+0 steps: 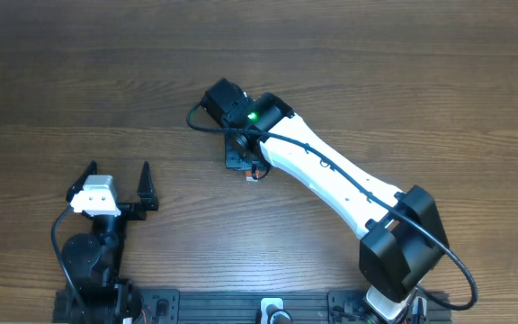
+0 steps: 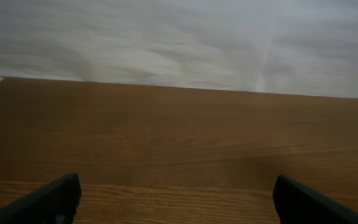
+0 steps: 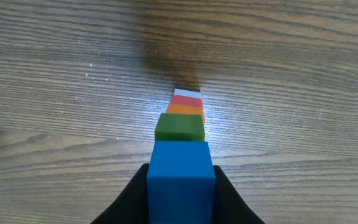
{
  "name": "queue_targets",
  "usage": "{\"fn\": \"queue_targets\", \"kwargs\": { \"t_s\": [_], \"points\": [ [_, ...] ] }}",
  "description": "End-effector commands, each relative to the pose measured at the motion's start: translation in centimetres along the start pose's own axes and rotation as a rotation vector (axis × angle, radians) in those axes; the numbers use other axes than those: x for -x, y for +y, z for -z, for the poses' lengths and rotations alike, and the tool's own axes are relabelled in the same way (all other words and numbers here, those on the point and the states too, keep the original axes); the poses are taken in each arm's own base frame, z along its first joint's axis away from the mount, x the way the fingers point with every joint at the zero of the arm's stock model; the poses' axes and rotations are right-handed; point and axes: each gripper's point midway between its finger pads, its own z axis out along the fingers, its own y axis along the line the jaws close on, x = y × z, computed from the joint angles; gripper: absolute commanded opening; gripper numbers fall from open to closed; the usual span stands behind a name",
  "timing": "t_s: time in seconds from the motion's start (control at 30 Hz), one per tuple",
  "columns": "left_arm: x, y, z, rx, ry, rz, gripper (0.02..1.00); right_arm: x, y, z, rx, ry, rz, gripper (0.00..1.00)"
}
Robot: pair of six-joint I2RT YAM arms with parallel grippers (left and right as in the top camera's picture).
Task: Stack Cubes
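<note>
The right claw is shut on a blue block, w/ one black finger on each side. Right under it is a stack: green block, then orange block, red block & a whitish block at the very bottom. Can't tell if the blue block touches the green one or hangs just above it.

The stack is near the middle of the table. From the top, the right arm covers nearly all of it. Just a tiny red & white bit peeks out by the claw. A black cable loops beside the wrist.

The left claw is well apart from the stack, low on the left side, close to its own base. It's wide open & holds nothing; its fingers sit over the wood.

The table is brown wood w/ long grain lines. A dark shadow lies on the wood just past the stack. A black rail runs along the near edge by both arm bases. Past the far edge is a pale grey wall.
</note>
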Motion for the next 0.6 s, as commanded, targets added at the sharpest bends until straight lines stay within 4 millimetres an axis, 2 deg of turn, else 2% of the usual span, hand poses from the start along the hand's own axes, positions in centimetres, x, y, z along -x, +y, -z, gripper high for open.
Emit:
{"fn": "queue_targets", "kwargs": {
  "t_s": [0.03, 0.3, 0.6],
  "points": [
    [-0.18, -0.02, 0.00, -0.004, 0.000, -0.011, 0.998, 0.47, 0.23, -0.56, -0.016, -0.006, -0.004, 0.012],
    [-0.18, -0.02, 0.00, -0.004, 0.000, -0.011, 1.000, 0.51, 0.28, -0.66, -0.016, -0.007, -0.008, 0.038],
    [-0.18, -0.03, 0.00, -0.005, 0.000, -0.011, 1.000, 0.50, 0.28, -0.66, -0.016, -0.006, -0.007, 0.514]
  ]
}}
